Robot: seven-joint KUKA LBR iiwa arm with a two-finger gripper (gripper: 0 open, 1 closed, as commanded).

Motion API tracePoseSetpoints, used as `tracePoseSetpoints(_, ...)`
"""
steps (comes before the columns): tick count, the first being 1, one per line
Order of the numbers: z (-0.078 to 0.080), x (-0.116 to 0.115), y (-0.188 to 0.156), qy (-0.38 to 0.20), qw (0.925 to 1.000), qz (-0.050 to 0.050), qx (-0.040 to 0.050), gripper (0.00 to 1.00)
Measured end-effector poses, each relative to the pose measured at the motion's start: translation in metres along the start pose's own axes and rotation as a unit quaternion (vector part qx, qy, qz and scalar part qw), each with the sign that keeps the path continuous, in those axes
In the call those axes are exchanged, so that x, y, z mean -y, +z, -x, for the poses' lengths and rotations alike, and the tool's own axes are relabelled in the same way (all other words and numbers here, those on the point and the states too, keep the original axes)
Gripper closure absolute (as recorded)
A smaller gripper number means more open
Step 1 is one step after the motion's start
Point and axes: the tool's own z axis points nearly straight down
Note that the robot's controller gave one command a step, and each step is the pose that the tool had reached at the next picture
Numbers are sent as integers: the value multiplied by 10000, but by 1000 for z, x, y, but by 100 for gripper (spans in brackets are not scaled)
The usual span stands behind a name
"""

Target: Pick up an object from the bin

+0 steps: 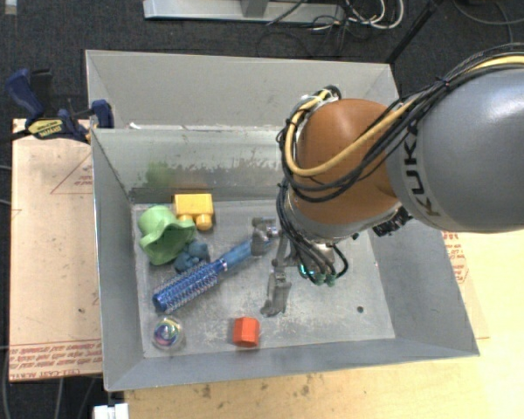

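Right of the middle of the bin [113, 260], the gripper [271, 264] hangs with its two grey fingers [275, 297] spread apart and nothing between them; the blue hairbrush [201, 278] lies nearest, its handle tip just beside the farther finger, and the orange cube [244, 331] sits near the closer one; closing here would likely catch only air or nudge the handle aside, since neither thing lies in the gap; the orange wrist cover [341, 168] and cables hide the gripper's body and the floor beneath, so how low the fingertips reach is hard to judge.
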Motion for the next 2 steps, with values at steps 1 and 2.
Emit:
tracePoseSetpoints(1,70,-32,128,-361,9993,1,27,0)
tracePoseSetpoints(2,72,-32,123,-352,9994,6,44,100)
